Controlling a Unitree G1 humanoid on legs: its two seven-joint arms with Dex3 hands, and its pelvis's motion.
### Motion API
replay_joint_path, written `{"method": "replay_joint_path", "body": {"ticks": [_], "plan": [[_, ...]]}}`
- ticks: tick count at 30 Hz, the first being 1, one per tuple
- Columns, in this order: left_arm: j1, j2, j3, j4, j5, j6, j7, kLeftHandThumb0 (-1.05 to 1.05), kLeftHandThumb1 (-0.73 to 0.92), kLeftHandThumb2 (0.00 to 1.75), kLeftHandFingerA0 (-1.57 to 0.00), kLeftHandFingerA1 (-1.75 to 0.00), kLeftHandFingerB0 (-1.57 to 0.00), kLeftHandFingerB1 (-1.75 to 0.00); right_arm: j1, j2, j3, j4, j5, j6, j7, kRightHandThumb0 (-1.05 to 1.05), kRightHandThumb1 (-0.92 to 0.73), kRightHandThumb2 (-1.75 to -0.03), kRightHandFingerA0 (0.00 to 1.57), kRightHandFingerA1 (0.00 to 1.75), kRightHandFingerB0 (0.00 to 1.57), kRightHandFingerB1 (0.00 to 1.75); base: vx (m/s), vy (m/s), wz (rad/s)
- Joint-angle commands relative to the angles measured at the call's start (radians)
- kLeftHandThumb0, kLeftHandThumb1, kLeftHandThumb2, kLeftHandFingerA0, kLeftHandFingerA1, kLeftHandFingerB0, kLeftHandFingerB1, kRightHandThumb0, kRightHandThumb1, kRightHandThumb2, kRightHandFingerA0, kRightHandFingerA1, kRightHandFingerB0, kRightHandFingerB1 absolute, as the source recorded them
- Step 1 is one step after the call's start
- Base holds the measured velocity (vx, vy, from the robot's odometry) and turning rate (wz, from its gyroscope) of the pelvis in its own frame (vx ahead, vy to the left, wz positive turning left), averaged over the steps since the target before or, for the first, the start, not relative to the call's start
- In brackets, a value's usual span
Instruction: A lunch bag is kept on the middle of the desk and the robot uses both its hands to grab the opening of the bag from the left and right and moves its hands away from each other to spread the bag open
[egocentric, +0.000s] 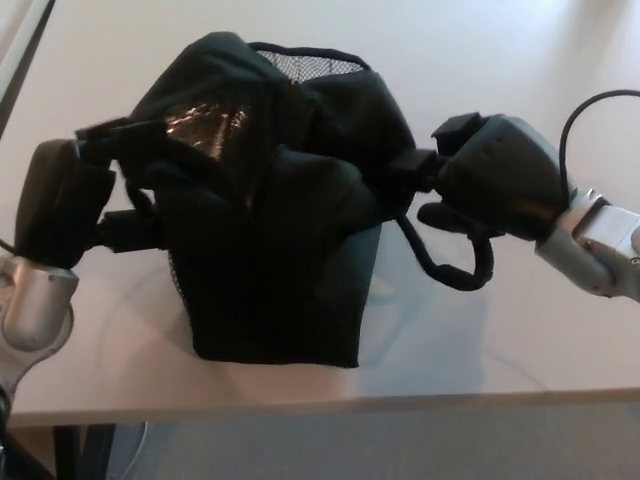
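A black fabric lunch bag (280, 260) stands on the middle of the white desk (480, 60). Its top is crumpled, with a strip of silver lining (205, 115) showing and a mesh edge (310, 65) at the back. My left hand (65, 200) is at the bag's left side, fingers closed on the fabric of the rim. My right hand (495, 180) is at the bag's right side, shut on the rim there. A black strap loop (455, 270) hangs below the right hand onto the desk.
The desk's front edge (320, 405) runs just below the bag, with grey floor beneath it. A black cable (590, 105) arcs over my right wrist. A dark strip (20, 70) borders the desk at the far left.
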Motion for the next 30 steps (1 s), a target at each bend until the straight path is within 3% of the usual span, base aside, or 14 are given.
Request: {"method": "replay_joint_path", "body": {"ticks": [1, 4, 5, 6, 8, 9, 11, 20, 21, 25, 28, 29, 30], "plan": [[0.070, -0.016, 0.010, -0.211, 0.089, -0.095, 0.150, -0.08, 0.53, 0.63, -0.56, -0.84, -0.77, -0.58, -0.035, -0.013, -0.106, -0.025, 0.087, -0.049, -0.033, -0.21, -0.58, -0.58, 0.77, 1.30, 0.73, 0.94, 0.00, 0.000, 0.00], [0.112, -0.057, 0.050, -0.333, 0.112, -0.113, 0.209, 0.03, 0.47, 0.69, -0.49, -0.71, -0.73, -0.50, -0.038, -0.022, -0.176, -0.048, 0.133, -0.078, 0.007, -0.24, -0.57, -0.57, 0.79, 1.17, 0.77, 0.79, 0.00, 0.000, 0.00], [0.119, -0.065, 0.059, -0.358, 0.125, -0.110, 0.224, 0.01, 0.51, 0.65, -0.46, -0.65, -0.67, -0.45, -0.036, -0.027, -0.193, -0.058, 0.140, -0.085, 0.018, -0.26, -0.55, -0.56, 0.84, 1.01, 0.80, 0.66, 0.00, 0.000, 0.00], [0.129, -0.072, 0.068, -0.391, 0.136, -0.100, 0.235, 0.06, 0.52, 0.69, -0.40, -0.64, -0.55, -0.39, -0.030, -0.030, -0.214, -0.069, 0.153, -0.088, 0.036, -0.33, -0.55, -0.57, 0.86, 0.64, 0.70, 0.47, 0.00, 0.000, 0.00], [0.151, -0.078, 0.081, -0.448, 0.164, -0.070, 0.251, 0.06, 0.55, 0.68, -0.39, -0.62, -0.49, -0.39, -0.014, -0.033, -0.247, -0.084, 0.170, -0.088, 0.065, -0.35, -0.54, -0.57, 0.81, 0.53, 0.62, 0.42, 0.00, 0.000, 0.00], [0.157, -0.075, 0.084, -0.456, 0.165, -0.069, 0.248, 0.07, 0.57, 0.66, -0.40, -0.50, -0.43, -0.36, -0.008, -0.034, -0.255, -0.089, 0.165, -0.081, 0.052, -0.44, -0.45, -0.71, 0.66, 0.53, 0.50, 0.47, 0.00, 0.000, 0.00], [0.167, -0.067, 0.087, -0.472, 0.170, -0.067, 0.246, 0.08, 0.57, 0.67, -0.39, -0.48, -0.41, -0.35, 0.004, -0.037, -0.271, -0.105, 0.156, -0.070, 0.031, -0.43, -0.44, -0.70, 0.63, 0.52, 0.47, 0.46, 0.00, 0.000, 0.00], [0.167, -0.029, 0.086, -0.469, 0.271, -0.027, 0.362, 0.12, 0.54, 0.74, -0.40, -0.44, -0.38, -0.35, 0.044, -0.066, -0.325, -0.164, 0.158, -0.074, 0.036, -0.42, -0.45, -0.70, 0.61, 0.52, 0.47, 0.46, 0.00, 0.000, 0.00], [0.157, -0.008, 0.094, -0.454, 0.248, -0.041, 0.345, 0.12, 0.52, 0.74, -0.41, -0.42, -0.37, -0.34, 0.049, -0.080, -0.339, -0.182, 0.169, -0.082, 0.034, -0.35, -0.54, -0.56, 0.64, 0.44, 0.48, 0.37, 0.00, 0.000, 0.00], [0.149, 0.046, 0.128, -0.478, 0.230, -0.012, 0.341, 0.13, 0.54, 0.71, -0.36, -0.45, -0.35, -0.34, 0.088, -0.105, -0.403, -0.270, 0.205, -0.070, 0.040, -0.36, -0.54, -0.56, 0.61, 0.44, 0.49, 0.38, 0.00, 0.000, 0.00], [0.152, 0.062, 0.180, -0.502, 0.210, 0.004, 0.379, 0.09, 0.53, 0.76, -0.44, -0.47, -0.38, -0.35, 0.145, -0.139, -0.462, -0.379, 0.222, -0.042, 0.051, -0.45, -0.46, -0.71, 0.56, 0.53, 0.43, 0.47, 0.00, 0.000, 0.00], [0.154, 0.073, 0.194, -0.502, 0.184, 0.002, 0.364, 0.07, 0.54, 0.74, -0.37, -0.48, -0.33, -0.33, 0.163, -0.151, -0.483, -0.413, 0.223, -0.031, 0.044, -0.40, -0.54, -0.56, 0.59, 0.43, 0.45, 0.36, 0.00, 0.000, 0.00], [0.155, 0.077, 0.202, -0.503, 0.174, 0.002, 0.357, 0.07, 0.54, 0.74, -0.37, -0.48, -0.33, -0.33, 0.176, -0.156, -0.498, -0.437, 0.223, -0.022, 0.048, -0.40, -0.54, -0.56, 0.59, 0.43, 0.45, 0.36, 0.00, 0.000, 0.00]]}}
